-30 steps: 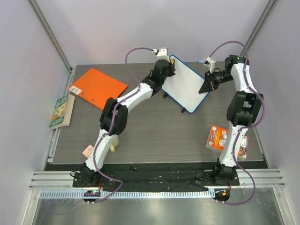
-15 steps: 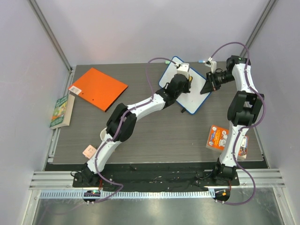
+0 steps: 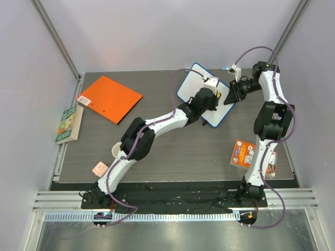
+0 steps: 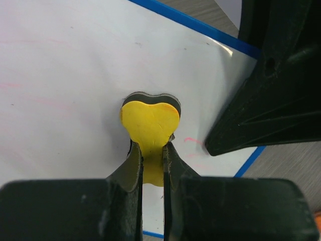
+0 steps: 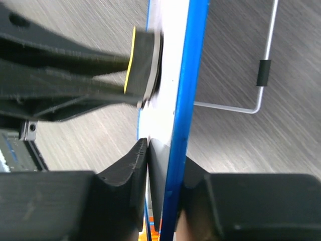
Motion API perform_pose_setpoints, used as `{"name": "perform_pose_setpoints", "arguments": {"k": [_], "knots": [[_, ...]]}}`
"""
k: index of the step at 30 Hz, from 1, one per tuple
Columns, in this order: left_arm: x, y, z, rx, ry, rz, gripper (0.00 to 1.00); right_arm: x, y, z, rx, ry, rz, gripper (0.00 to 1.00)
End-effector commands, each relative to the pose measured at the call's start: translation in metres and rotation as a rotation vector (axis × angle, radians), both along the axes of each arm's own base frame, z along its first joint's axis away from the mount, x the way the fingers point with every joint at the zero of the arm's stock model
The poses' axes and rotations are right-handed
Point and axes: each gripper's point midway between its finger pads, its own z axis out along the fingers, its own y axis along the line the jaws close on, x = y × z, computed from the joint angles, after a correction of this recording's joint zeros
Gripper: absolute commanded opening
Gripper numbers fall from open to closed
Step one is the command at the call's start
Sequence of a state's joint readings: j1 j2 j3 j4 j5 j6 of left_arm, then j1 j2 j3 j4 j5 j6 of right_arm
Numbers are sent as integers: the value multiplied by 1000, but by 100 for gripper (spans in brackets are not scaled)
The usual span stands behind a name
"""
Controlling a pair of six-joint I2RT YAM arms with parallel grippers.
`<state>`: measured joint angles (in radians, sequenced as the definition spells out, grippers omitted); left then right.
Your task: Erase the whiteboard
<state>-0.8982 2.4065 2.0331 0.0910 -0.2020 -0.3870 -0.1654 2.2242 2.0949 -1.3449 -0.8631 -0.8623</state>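
Note:
The whiteboard [image 3: 192, 88], white with a blue rim, stands tilted at the back of the table on a wire stand [image 5: 261, 73]. My left gripper [image 3: 208, 99] is shut on a yellow heart-shaped eraser [image 4: 150, 120], which presses flat against the board's face [image 4: 65, 65]. A short red mark [image 4: 189, 140] and faint pink smears show beside the eraser. My right gripper [image 3: 229, 97] straddles the board's right rim [image 5: 183, 75], one finger on the white face and one behind it. In the left wrist view its black fingers [image 4: 271, 100] sit just right of the eraser.
An orange folder [image 3: 110, 98] lies at the back left, with a green book [image 3: 68, 124] at the table's left edge. An orange packet [image 3: 242, 153] lies by the right arm and a small card [image 3: 99, 168] by the left arm's base.
My left arm has swept the eraser from the board's upper left edge across its face to the right side, close to the right gripper. The right gripper has stayed on the rim.

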Motion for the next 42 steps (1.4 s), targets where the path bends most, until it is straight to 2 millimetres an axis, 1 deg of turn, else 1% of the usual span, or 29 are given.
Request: {"name": "perform_pose_setpoints", "arguments": {"k": [1, 3, 5, 9, 13, 14, 21, 23, 25, 27, 28, 29, 32, 33, 35, 36, 40, 41, 42], "knots": [[-49, -22, -56, 85, 121, -161, 0, -30, 33, 13, 47, 61, 119, 26], [-51, -21, -59, 92, 124, -163, 0, -28, 34, 18, 62, 47, 112, 30], [-53, -22, -60, 97, 122, -169, 0, -25, 33, 23, 72, 28, 99, 31], [-57, -23, -66, 118, 120, -179, 0, -20, 30, 34, 86, 1, 66, 31], [-55, -22, -71, 155, 97, -164, 0, -14, 27, 43, 94, -34, 44, 31], [-56, -18, -78, 183, 106, -166, 0, -14, 26, 44, 95, -33, 40, 30], [-58, -9, -96, 251, 139, -138, 0, -11, 22, 56, 106, -65, 26, 30], [-59, -4, -103, 271, 154, -126, 0, -11, 22, 56, 109, -65, 23, 30], [-61, -3, -105, 276, 164, -127, 0, -10, 22, 57, 109, -68, 22, 30], [-66, 0, -113, 289, 183, -126, 0, -10, 22, 57, 109, -68, 21, 30], [-67, 2, -112, 282, 189, -119, 0, -10, 22, 58, 108, -70, 21, 30], [-71, 6, -120, 294, 204, -116, 0, -10, 22, 58, 110, -72, 21, 30], [-78, 9, -124, 296, 215, -116, 0, -10, 22, 60, 113, -74, 21, 31], [-82, 12, -130, 308, 222, -121, 0, -9, 22, 60, 111, -76, 20, 30], [-84, 14, -130, 310, 223, -115, 0, -9, 22, 60, 112, -76, 20, 31], [-87, 17, -136, 322, 230, -115, 0, -9, 22, 60, 111, -76, 20, 31], [-82, 21, -125, 300, 203, -87, 0, -9, 22, 61, 113, -76, 17, 31], [-80, 20, -116, 286, 190, -77, 0, -10, 22, 61, 113, -75, 18, 31], [-79, 21, -112, 280, 183, -72, 0, -9, 22, 61, 111, -76, 18, 31]]}}
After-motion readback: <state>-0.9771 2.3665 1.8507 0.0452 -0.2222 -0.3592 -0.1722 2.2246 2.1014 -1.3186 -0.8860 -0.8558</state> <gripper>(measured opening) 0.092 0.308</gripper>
